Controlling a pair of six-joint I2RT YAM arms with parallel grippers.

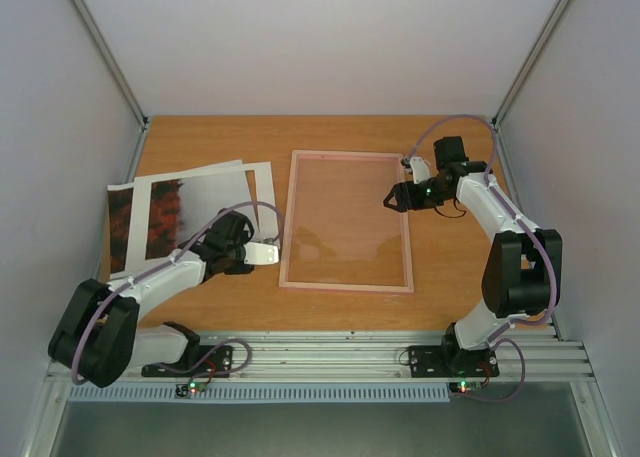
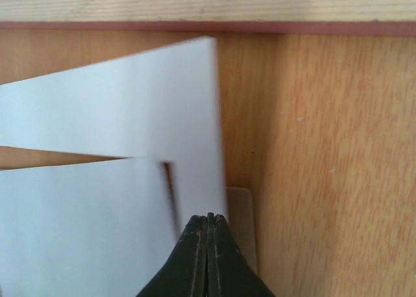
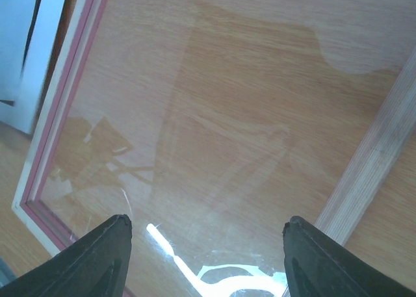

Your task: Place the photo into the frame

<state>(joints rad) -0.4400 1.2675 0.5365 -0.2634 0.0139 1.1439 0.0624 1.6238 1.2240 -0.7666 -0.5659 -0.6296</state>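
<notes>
Left gripper (image 2: 208, 222), fingers pressed together, meets a corner of the white mat (image 2: 130, 95) covering the photo (image 1: 170, 212), left of the frame (image 1: 345, 287). Right gripper (image 3: 208, 225) hangs fingers spread above the pane (image 3: 247, 115)

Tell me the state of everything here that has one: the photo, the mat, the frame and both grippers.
frame: lying flat on the table, empty, wood showing through its pane.
photo: flat, left of the frame, partly under the white mat, not yet in the frame.
white mat: lying skewed over the photo.
left gripper: shut at the mat's corner; grip on it unclear.
right gripper: open, empty, above the frame.
</notes>
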